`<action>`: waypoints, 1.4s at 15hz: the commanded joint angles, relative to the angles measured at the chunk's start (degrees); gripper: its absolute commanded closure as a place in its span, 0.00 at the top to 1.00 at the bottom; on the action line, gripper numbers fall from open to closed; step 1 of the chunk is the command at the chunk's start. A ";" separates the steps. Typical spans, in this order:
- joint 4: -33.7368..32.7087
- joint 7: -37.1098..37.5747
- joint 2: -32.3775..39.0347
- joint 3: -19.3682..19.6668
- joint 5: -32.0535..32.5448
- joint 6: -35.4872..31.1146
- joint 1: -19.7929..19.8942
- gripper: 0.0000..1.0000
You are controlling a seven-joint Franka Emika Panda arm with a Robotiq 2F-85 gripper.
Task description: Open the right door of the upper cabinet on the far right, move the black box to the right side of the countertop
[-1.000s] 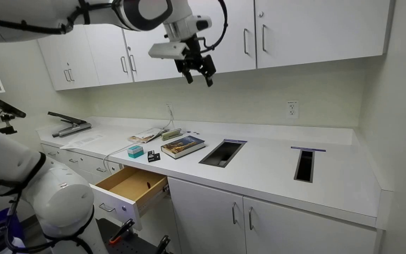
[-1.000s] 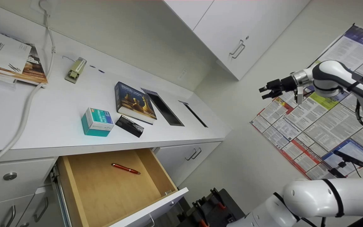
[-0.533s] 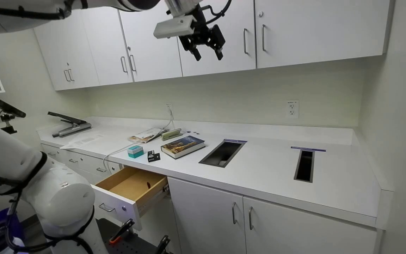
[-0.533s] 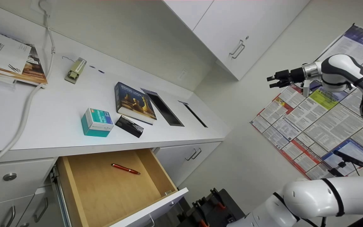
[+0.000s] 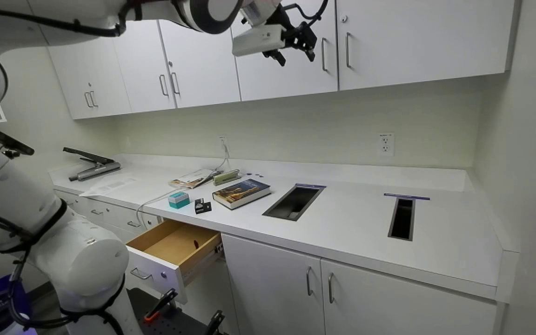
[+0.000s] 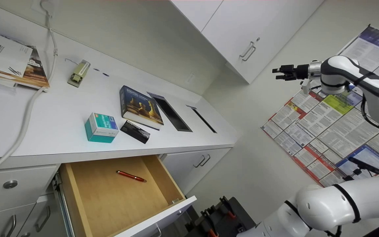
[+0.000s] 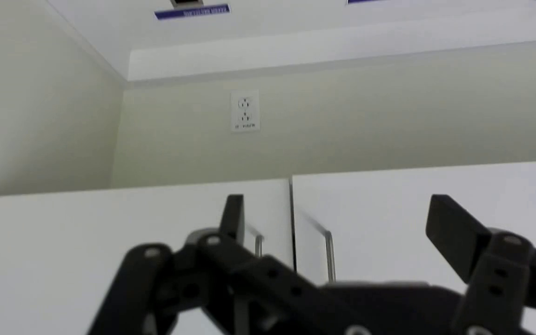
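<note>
You're bringing the gripper (image 7: 337, 210), spread wide, nearer the handle (image 5: 347, 50) of the right door (image 5: 428, 39); lining up likely follows.

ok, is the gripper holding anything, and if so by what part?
Nothing held. The black two-fingered gripper is open; the silver metal door handle shows between its fingers in the wrist view, but in an exterior view they're apart.

Pale back wall (image 5: 296, 125) with white duplex outlet (image 5: 386, 144), adjoining side wall (image 6: 229, 168) bearing printed notices (image 6: 334, 138), white lower cabinets (image 5: 272, 284) with bar handles (image 5: 308, 281), wooden-sided drawer (image 6: 104, 200) standing open, diffuse light
</note>
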State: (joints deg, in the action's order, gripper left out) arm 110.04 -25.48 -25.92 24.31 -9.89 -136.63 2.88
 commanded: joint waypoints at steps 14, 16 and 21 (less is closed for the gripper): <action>-15.96 -19.90 16.07 6.89 -22.68 -9.23 -6.36 1.00; -17.08 -20.29 17.68 9.75 -25.26 -10.74 -9.60 1.00; -19.53 -28.29 21.48 11.46 -36.56 -11.96 -11.22 1.00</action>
State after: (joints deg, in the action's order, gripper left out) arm 93.77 -49.16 -7.87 34.09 -40.48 -147.06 -7.17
